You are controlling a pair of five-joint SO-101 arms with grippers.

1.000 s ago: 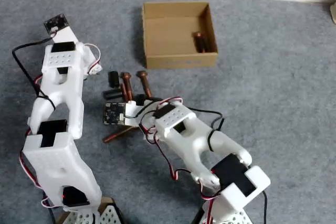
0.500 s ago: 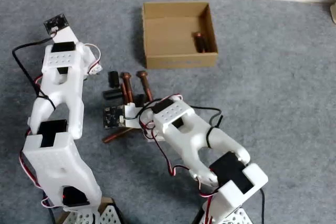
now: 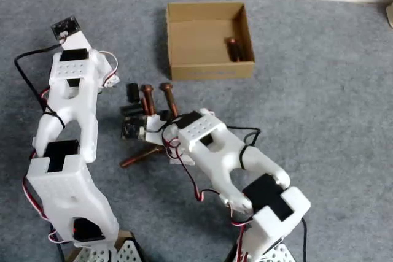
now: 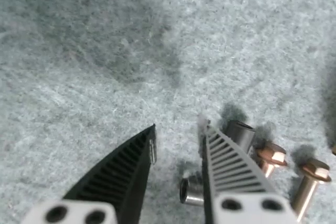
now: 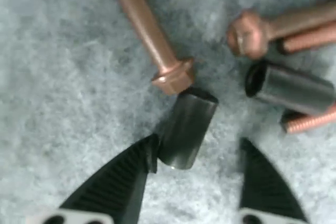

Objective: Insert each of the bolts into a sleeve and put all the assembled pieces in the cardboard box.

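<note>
Copper bolts [image 3: 148, 99] and dark sleeves [image 3: 132, 92] lie in a loose cluster on the grey carpet [image 3: 319, 121] near the middle of the high view. The cardboard box [image 3: 209, 70] sits at about 1 o'clock from them, with one assembled piece [image 3: 234, 49] against its 3 o'clock wall. Over the cluster the right gripper [image 5: 199, 149] — jaws wide apart — straddles one sleeve [image 5: 187, 127], which touches one finger but is not clamped. At the cluster's 10 o'clock the left gripper [image 4: 177, 132] hangs partly spread and holds nothing, with a small sleeve [image 4: 190, 191] just beside one finger.
</note>
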